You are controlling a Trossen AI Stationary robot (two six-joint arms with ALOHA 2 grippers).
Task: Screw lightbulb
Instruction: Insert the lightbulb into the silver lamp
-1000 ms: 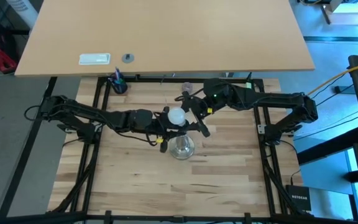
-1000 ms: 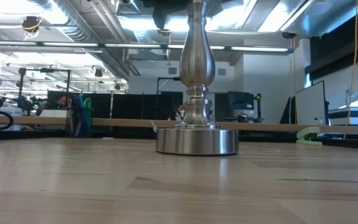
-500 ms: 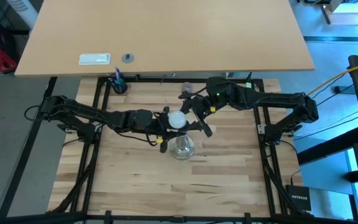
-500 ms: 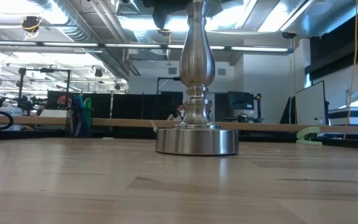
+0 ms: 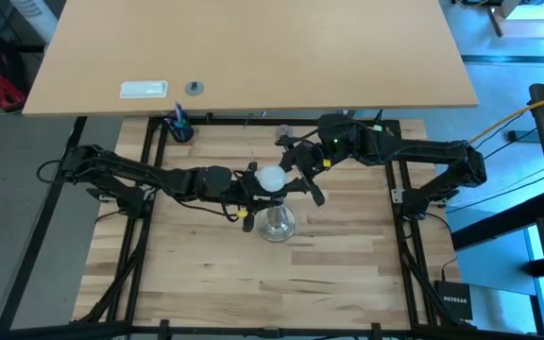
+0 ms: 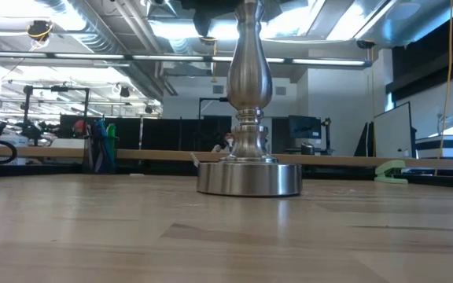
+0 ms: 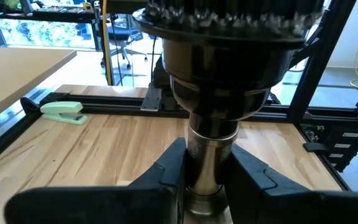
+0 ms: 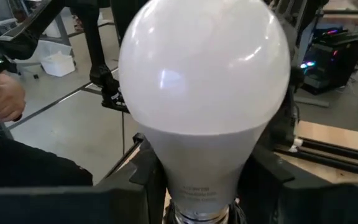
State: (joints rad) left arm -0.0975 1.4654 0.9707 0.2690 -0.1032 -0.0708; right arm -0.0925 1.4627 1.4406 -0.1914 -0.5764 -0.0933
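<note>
**Bulb's sitting on the stand, both claws right on it**

Right claw [image 5: 289, 179] sits around the lower neck of the lightbulb [image 5: 271, 178], a finger [image 8: 135, 180] on each side of the taper just above the screw threads. They look close against it, but I can't tell if they're actually squeezing. Left claw [image 5: 250, 186] is clamped shut on the stem of the silvery lamp stand [image 6: 249, 169], just under the dark socket [image 7: 219, 68], bracing it.

The key relation: the bulb stands upright, long axis vertical, globe up and base down in the socket, right between the two claws. The right arm reaches in from the desk's right side, the left from the left, so the right claw does the turning. The whole stack sits roughly mid-desk, a bit toward the far edge. A green stapler [image 7: 63, 112] lies well off to the side.
</note>
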